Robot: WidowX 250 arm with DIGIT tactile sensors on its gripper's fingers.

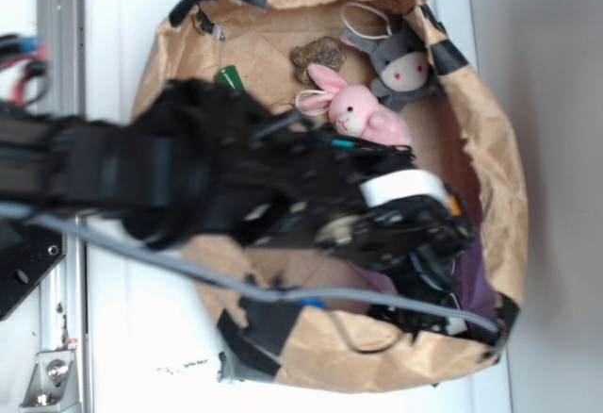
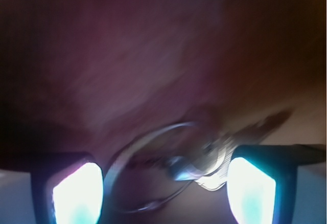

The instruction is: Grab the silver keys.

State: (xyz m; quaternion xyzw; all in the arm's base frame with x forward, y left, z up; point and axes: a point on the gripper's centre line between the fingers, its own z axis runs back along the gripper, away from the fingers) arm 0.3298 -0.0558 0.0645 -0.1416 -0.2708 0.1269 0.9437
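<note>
Exterior view: the white surface (image 1: 151, 338) carries a big brown paper bag (image 1: 490, 140), its rim patched with black tape. The black arm (image 1: 141, 182) reaches across from the left and down into the bag, hiding much of its floor. Purple light falls on the bag's right side beneath the arm. A pink bunny (image 1: 358, 111) and a grey plush (image 1: 400, 69) rest near the far wall, with a small brown lump (image 1: 317, 55) beside them.

From the wrist, the tool (image 2: 163, 188) stands wide open, its two glowing fingers (image 2: 76, 193) well apart and gripping nothing. The keys (image 2: 204, 157) lie between them on the purple-lit paper, a thin wire ring looping leftwards, blurred but shiny.
</note>
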